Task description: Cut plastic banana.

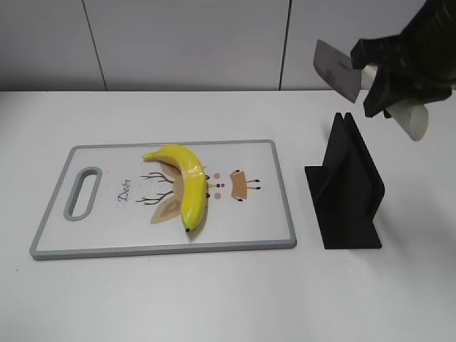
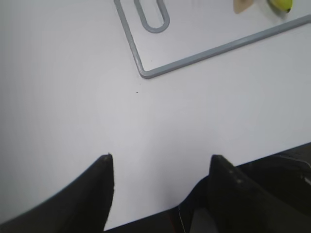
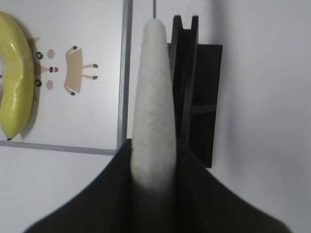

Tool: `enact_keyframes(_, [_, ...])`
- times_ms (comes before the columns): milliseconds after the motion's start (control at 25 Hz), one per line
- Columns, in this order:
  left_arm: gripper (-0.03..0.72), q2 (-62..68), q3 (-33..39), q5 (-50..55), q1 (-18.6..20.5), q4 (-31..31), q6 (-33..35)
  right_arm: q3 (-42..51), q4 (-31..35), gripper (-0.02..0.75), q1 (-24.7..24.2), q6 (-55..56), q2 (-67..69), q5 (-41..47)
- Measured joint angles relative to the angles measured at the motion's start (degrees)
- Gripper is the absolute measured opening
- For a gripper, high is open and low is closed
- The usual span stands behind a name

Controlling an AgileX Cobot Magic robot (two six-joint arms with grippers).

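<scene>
You are looking at a test room or lab, not a real kitchen. The table [image 1: 214, 299] is plain and white, and the wall [image 1: 185, 43] behind it is made of bare pale panels with thin dark lines between them. You see only a few things set out: a cutting board [image 1: 50, 214] with a cartoon deer on it, a toy banana [image 1: 191, 187] and a black stand [image 1: 345, 189]. A dark robot arm [image 1: 420, 50] reaches in from the right.
</scene>
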Motion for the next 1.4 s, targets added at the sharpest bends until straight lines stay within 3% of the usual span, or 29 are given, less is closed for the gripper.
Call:
enact_keyframes(280, [0.573,-20.3,10.2,-3.3,0.0,-1.2,-2.4,8.2,0.0,0.167,0.0,4.4,-1.5,-6.1])
enact_keyframes(520, [0.572,-32.9,12.6,-3.4,0.0,0.0,-4.5,10.9,-0.1,0.167,0.0,5.3,-2.3,-7.7])
enact_keyframes(720, [0.569,-40.6,12.9,-3.6,0.0,5.1,-13.2,13.7,0.0,0.167,0.0,5.4,-2.5,-9.6])
enact_keyframes(880, [0.567,-41.5,12.9,-3.6,0.0,8.1,-17.9,16.0,0.5,0.167,0.0,5.2,-2.6,-10.7])
enact_keyframes(1400, [0.566,-41.5,12.9,-3.6,0.0,8.5,-18.8,16.8,-0.4,0.167,0.0,9.5,-5.9,-10.7])
